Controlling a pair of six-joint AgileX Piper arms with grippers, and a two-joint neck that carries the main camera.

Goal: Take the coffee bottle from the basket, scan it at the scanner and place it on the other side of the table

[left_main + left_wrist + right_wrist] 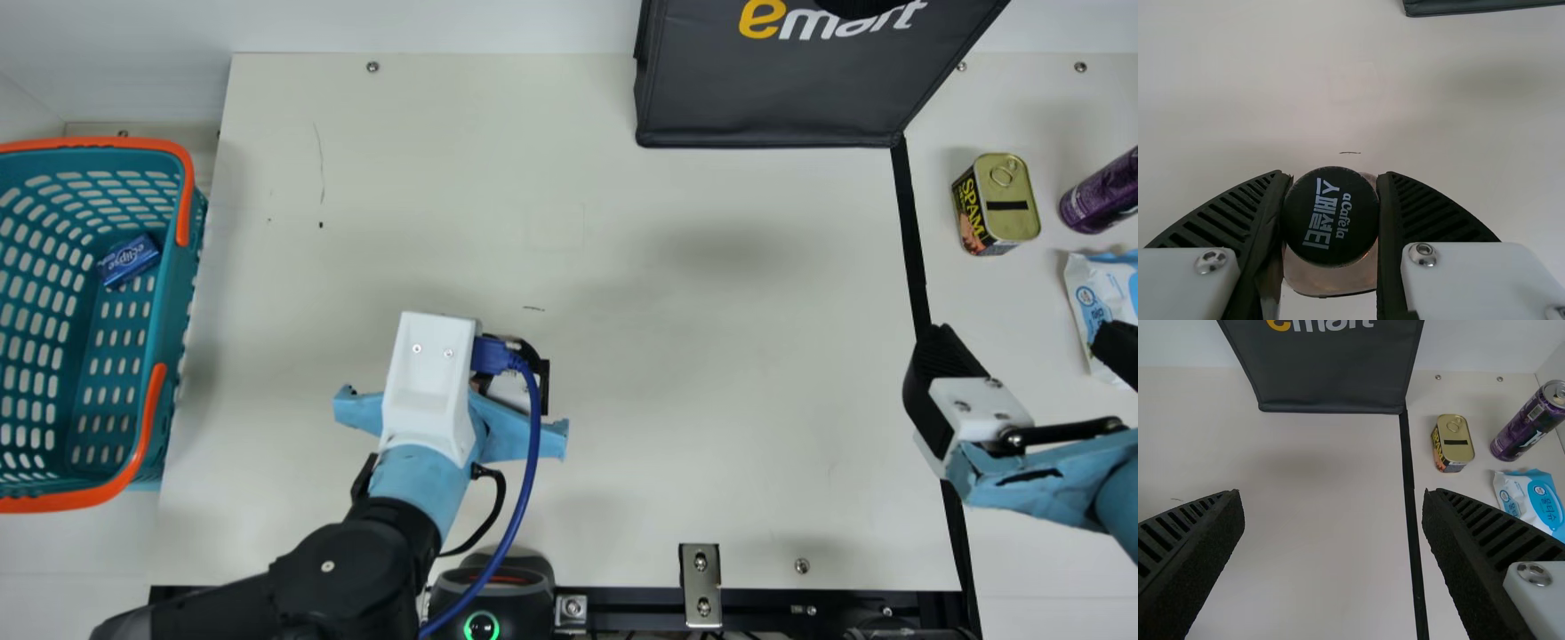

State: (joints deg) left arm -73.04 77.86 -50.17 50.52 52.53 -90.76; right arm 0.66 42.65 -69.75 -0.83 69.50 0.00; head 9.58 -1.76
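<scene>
My left gripper [433, 382] hangs over the left-centre part of the table in the main view, a short way above the scanner [505, 591] at the front edge. In the left wrist view the same gripper [1333, 175] is opening around the coffee bottle, whose round black cap [1330, 217] faces the camera between the two ribbed fingers; most of its body is hidden below the cap. At the far left stands the teal basket [184, 302]. My right gripper [1021, 336] is open over the black line at the right, and in the right wrist view this gripper [1333, 495] holds nothing.
Beyond the black line [911, 240] are a Spam can [1009, 200], a purple can [1098, 197] and a white-blue pack [1098, 298]. A dark bag [765, 98] stands at the back. One blue pack [130, 260] lies in the basket.
</scene>
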